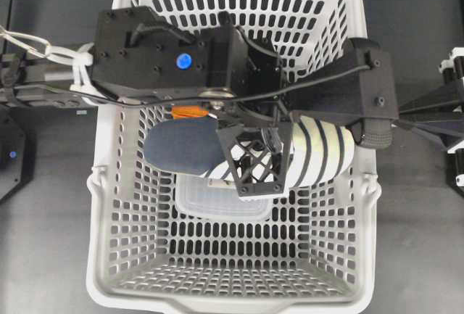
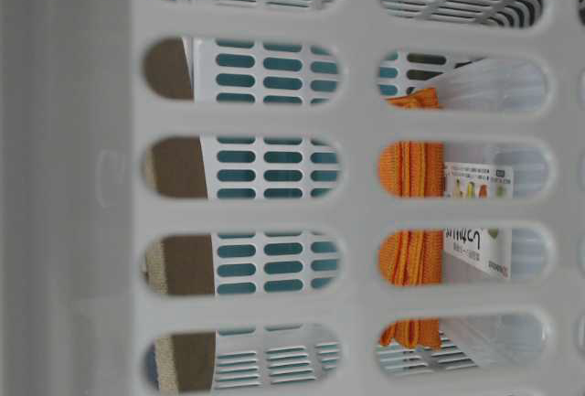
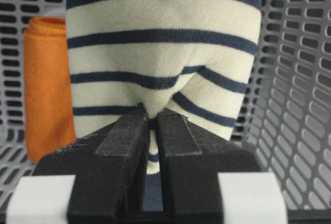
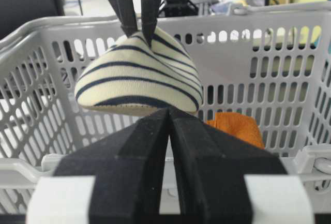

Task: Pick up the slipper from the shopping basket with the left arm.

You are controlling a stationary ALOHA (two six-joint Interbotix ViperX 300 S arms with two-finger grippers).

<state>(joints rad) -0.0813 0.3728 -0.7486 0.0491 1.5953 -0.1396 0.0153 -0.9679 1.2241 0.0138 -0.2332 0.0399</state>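
The cream slipper (image 1: 322, 151) with navy stripes and a navy insole hangs above the floor of the light grey shopping basket (image 1: 109, 256). My left gripper (image 1: 255, 160) is shut on the striped upper, and the fabric is puckered between the jaws in the left wrist view (image 3: 151, 116). The slipper (image 3: 160, 48) fills that view. In the right wrist view the slipper (image 4: 139, 81) hangs from the left fingers (image 4: 132, 6) inside the basket (image 4: 258, 63). My right gripper (image 4: 169, 111) is shut and empty at the basket's right rim (image 1: 368, 134).
A folded orange cloth (image 1: 190, 112) leans against the basket's far wall and shows in the wrist views (image 3: 46, 89) (image 4: 235, 125). A clear plastic lidded container (image 1: 225, 199) lies on the basket floor under the slipper. The table-level view looks through the basket wall (image 2: 356, 213).
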